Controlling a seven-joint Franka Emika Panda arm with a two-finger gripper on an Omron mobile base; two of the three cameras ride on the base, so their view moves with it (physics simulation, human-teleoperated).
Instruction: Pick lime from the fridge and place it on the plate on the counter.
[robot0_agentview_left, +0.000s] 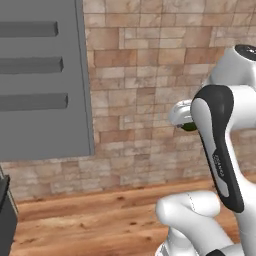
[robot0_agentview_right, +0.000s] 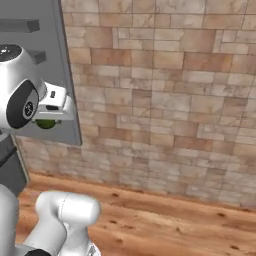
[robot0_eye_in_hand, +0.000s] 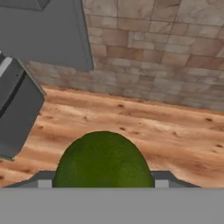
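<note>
Aloft above a wooden floor (robot0_agentview_left: 100, 220), the lime (robot0_eye_in_hand: 103, 161) sits clamped in the robot's gripper (robot0_eye_in_hand: 103, 181), the dark green fruit swelling up between the two finger tips (robot0_eye_in_hand: 43, 180), which close on it from either side with no gap visible. From the left base camera the lime (robot0_agentview_left: 189, 127) shows as a small green sliver just below the white hand (robot0_agentview_left: 180, 112), tucked against the dark-backed forearm (robot0_agentview_left: 217, 145) that hides most of it. From the right base camera the fruit (robot0_agentview_right: 46, 123) hangs under the white hand (robot0_agentview_right: 56, 107), seen against the grey panel behind it.

To the left stands the fridge (robot0_agentview_left: 42, 80), a broad grey door face with three darker horizontal bars (robot0_agentview_left: 32, 65) running across it; its right edge (robot0_agentview_right: 67, 75) cuts down in front of a brick wall (robot0_agentview_right: 165, 95) of tan and reddish blocks, which spans the far side of the scene. Seen from the hand camera, a grey box-like body with a dark face (robot0_eye_in_hand: 17, 113) leans at the left, near the fridge's lower corner, over the wooden floor (robot0_eye_in_hand: 144, 131). A dark block (robot0_agentview_left: 7, 215) also stands at the left edge of the left base camera's frame. Nothing lies between the gripper and the wall; the held lime is well apart from the fridge door.
</note>
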